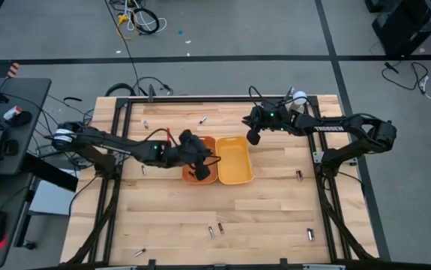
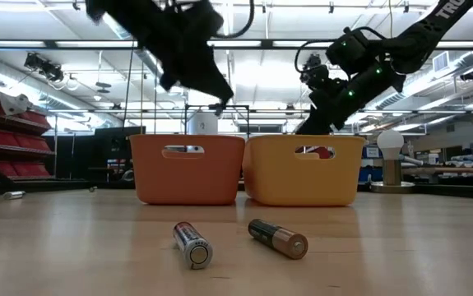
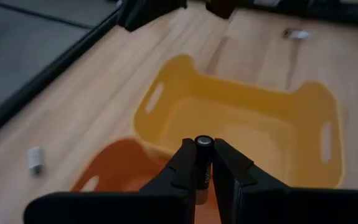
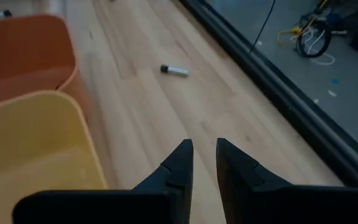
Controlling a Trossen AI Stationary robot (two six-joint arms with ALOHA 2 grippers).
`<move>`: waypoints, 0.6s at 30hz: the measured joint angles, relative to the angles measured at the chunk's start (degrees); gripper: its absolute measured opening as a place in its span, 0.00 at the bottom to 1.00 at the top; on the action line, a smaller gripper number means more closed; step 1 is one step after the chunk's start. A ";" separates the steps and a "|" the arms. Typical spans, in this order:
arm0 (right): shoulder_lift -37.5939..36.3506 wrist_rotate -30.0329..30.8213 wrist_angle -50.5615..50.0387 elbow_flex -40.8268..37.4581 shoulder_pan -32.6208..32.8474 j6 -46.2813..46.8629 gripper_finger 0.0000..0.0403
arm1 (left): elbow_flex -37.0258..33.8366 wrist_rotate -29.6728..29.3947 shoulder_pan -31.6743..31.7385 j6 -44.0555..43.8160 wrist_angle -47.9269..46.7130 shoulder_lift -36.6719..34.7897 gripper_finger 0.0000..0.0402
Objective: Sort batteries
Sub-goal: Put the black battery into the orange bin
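While the left gripper hangs above the orange bin near the middle of the worktop, its two dark fingers are pressed on a small dark battery with a silver end, which stands between them with the silver end pointing away from the wrist. Just beside the orange bin, on the side toward the right edge of the worktop, stands the yellow bin; the two bins are touching or almost touching. The right gripper is in the air near the far edge of the yellow bin, and its fingers are slightly apart with nothing between them. Other batteries lie loose on the worktop: one light battery on the bare wood near the far edge, one closer to the far left corner, a pair near the near edge, one close to the near left corner, one toward the near right corner, and one near the right edge. In the low view, two batteries lie in front of the bins, a silvery one and a dark one with a copper-coloured end, near each other but not touching. A metal cup with a white ball stands at the far right corner.
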 joint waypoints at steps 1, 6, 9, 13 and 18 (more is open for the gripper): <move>-0.17 -0.02 -0.84 0.00 0.06 -0.08 0.16 | -2.21 1.27 0.79 0.35 3.78 0.00 0.08; -2.05 -0.02 -4.97 0.00 0.72 -0.05 0.19 | -11.33 4.56 3.97 -0.50 17.57 0.00 0.08; -3.99 -0.04 -7.19 0.00 0.87 0.64 0.21 | -15.47 6.09 4.99 -1.19 23.26 -0.04 0.08; -7.11 -0.07 -8.64 0.00 0.87 2.40 0.24 | -17.83 6.24 5.14 -0.26 27.25 -0.02 0.08; -11.50 -0.07 -10.66 0.00 0.92 5.42 0.26 | -18.37 6.34 5.12 1.13 27.70 -0.04 0.10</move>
